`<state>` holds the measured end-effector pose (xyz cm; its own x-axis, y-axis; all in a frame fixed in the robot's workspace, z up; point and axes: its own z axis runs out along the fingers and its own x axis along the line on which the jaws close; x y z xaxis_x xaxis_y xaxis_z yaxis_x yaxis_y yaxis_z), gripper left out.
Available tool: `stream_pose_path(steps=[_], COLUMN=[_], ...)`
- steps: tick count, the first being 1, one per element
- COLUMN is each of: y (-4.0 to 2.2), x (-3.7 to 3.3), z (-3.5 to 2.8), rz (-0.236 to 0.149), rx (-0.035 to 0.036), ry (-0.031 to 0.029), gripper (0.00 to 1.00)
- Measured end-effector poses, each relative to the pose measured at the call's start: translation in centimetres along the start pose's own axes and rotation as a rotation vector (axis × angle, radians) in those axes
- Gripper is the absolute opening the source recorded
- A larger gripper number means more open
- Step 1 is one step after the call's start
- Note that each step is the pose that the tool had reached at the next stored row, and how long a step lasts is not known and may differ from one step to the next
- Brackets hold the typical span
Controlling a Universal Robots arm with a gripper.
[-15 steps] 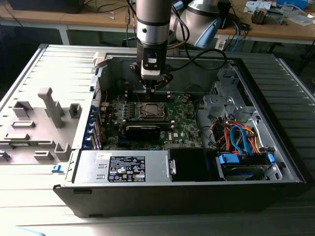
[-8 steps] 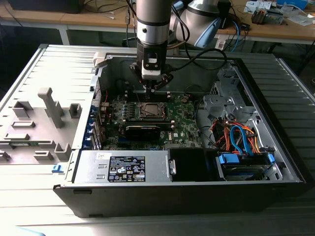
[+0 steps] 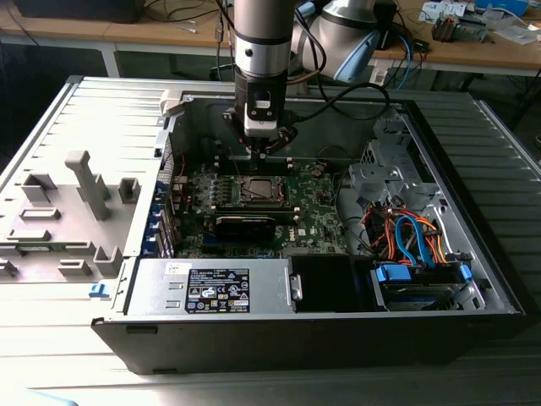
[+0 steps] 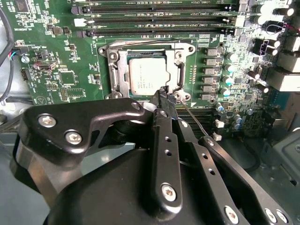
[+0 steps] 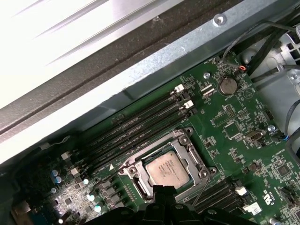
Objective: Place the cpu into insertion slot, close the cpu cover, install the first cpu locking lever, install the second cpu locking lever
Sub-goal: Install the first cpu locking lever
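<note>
claw: fingers sitting together, gripping nothing visible, tip hovering at cpu cover corner | cpu lying in insertion slot, cover lying flat | advising: be pushing steadily along thin locking lever, avoiding slipping onto board

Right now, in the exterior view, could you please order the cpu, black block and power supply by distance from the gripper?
1. cpu, by the gripper.
2. black block, on the cpu's camera side.
3. power supply, at the case's near wall.
</note>
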<state>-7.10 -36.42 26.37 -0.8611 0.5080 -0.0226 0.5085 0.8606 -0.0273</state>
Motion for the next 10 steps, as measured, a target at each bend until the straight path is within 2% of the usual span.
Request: stream_pose_path(steps=[10], y=[0.0], x=[0.0], z=[0.0], rz=[-0.018], rx=[-0.0003], ry=[-0.0004], gripper=[0.11])
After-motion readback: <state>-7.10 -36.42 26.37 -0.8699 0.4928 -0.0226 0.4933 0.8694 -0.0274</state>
